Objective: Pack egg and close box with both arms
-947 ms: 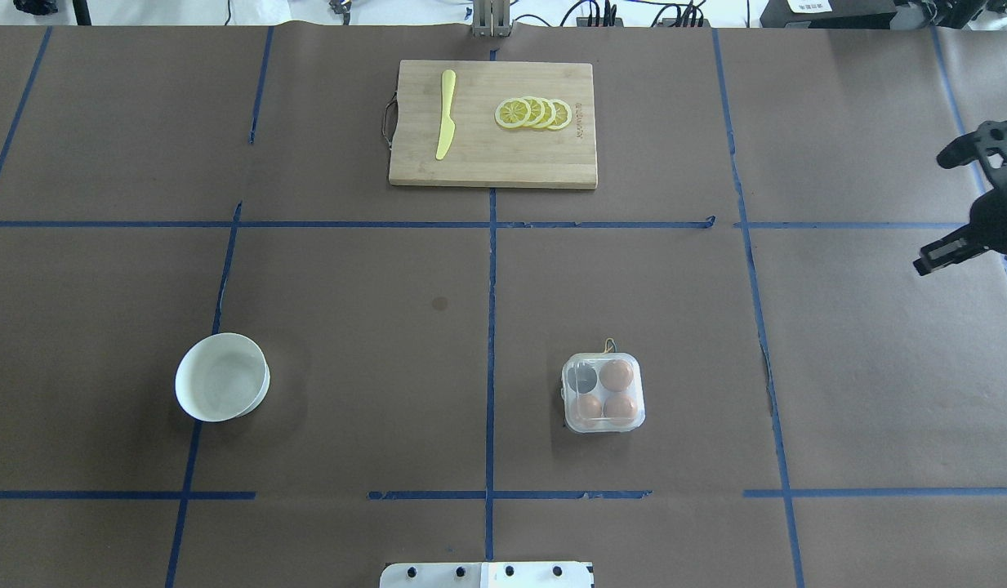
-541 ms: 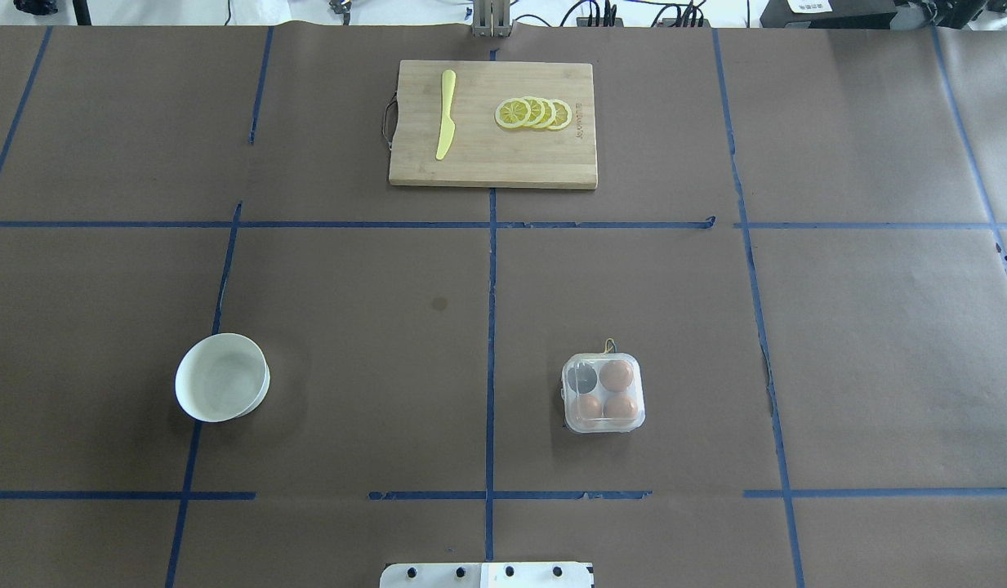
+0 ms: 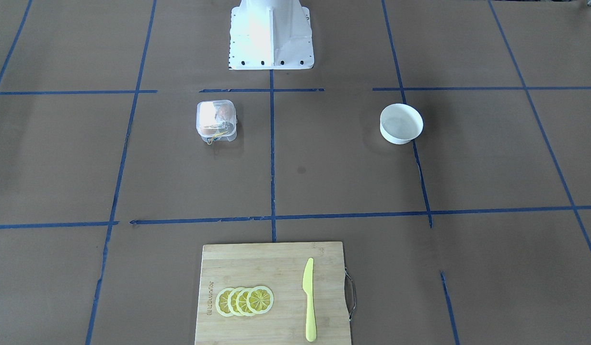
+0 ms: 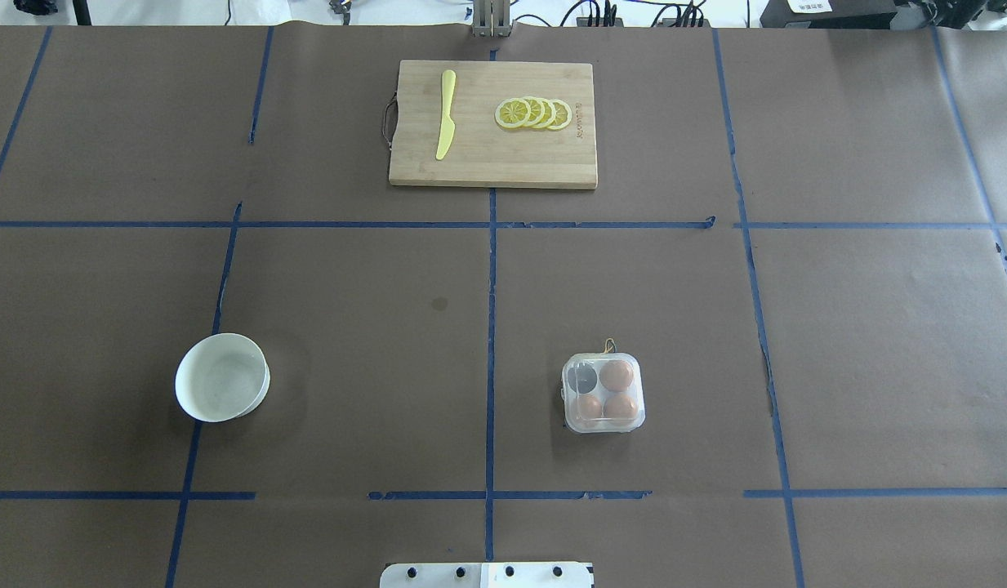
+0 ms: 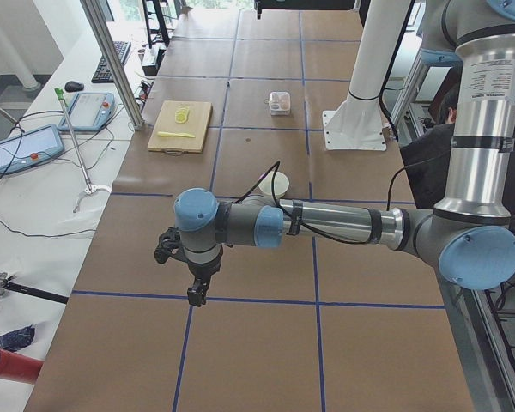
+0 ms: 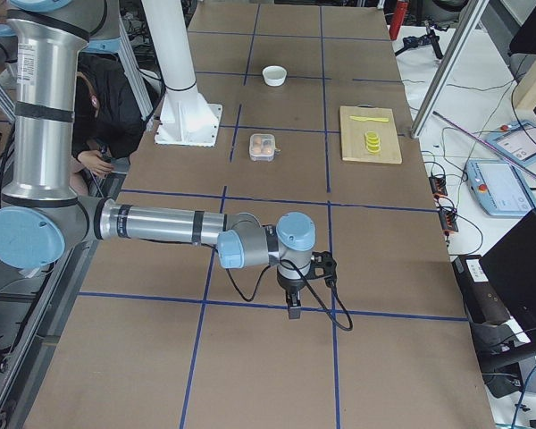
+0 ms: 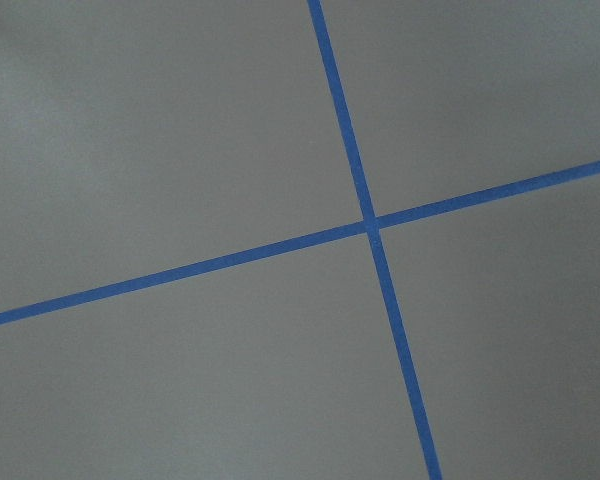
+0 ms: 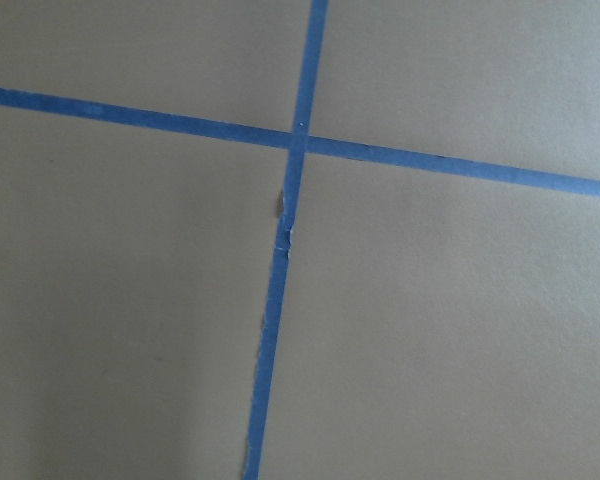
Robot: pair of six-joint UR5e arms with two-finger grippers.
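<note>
The box (image 4: 603, 392) is a small clear carton right of the table's middle, with its clear lid lying over the cups. Three orange-brown eggs show through it: one egg (image 4: 616, 375) at the back right and two in front. The back-left cup looks dark. A yellow string (image 4: 609, 346) sticks out at the back. The box also shows in the front-facing view (image 3: 216, 120). The left gripper (image 5: 180, 273) hangs high over the table's far left end; I cannot tell its state. The right gripper (image 6: 309, 288) hangs over the far right end; I cannot tell its state.
A round white bowl (image 4: 222, 376) stands on the left. A wooden cutting board (image 4: 493, 155) at the far middle carries a yellow knife (image 4: 445, 114) and lemon slices (image 4: 533, 113). The white pedestal base (image 3: 271, 33) is at the near edge. Both wrist views show only brown paper and blue tape.
The right gripper, at the right edge of the overhead view 0.9 s ago, has moved out of that view to the right. The box, the eggs and the bowl have not moved.
</note>
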